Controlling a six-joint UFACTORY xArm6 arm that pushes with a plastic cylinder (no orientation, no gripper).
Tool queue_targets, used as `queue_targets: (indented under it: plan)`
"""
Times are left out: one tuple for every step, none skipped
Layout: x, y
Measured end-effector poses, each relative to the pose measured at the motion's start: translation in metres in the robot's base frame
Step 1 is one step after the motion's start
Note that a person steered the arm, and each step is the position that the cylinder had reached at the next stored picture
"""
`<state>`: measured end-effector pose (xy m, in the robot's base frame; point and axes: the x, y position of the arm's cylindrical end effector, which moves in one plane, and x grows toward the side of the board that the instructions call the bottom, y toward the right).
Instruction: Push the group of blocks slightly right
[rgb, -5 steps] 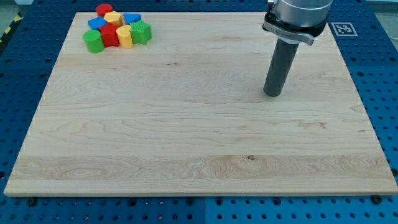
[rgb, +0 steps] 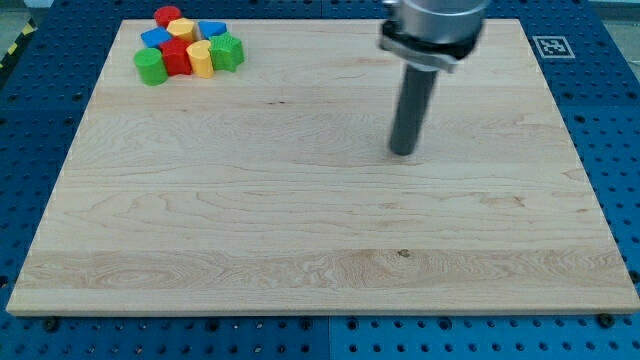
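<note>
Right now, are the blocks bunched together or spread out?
Bunched: the group of blocks sits packed, touching, near the board's top-left corner; my tip stands far right of it.

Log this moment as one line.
tip: mid-board, right of blocks, no contact | blocks: clustered top-left | push: not started

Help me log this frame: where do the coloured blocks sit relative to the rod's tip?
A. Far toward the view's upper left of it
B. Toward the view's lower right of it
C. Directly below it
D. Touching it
A: the cluster of blocks sits packed near the board's top-left corner, while my tip rests alone on bare wood right of centre, touching none.
</note>
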<state>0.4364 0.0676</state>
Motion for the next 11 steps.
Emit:
queue_targets:
  plan:
    - [-0.011, -0.077]
    - [-0.027, -0.151]
    - [-0.035, -0.226]
    - [-0.046, -0.311]
    - [-0.091, -0.370]
    - [-0.096, -0.372]
    - [-0.100, -0.372]
    - [-0.105, -0.373]
    - [-0.137, -0.372]
    - [-0.173, -0.370]
    - [-0.173, -0.370]
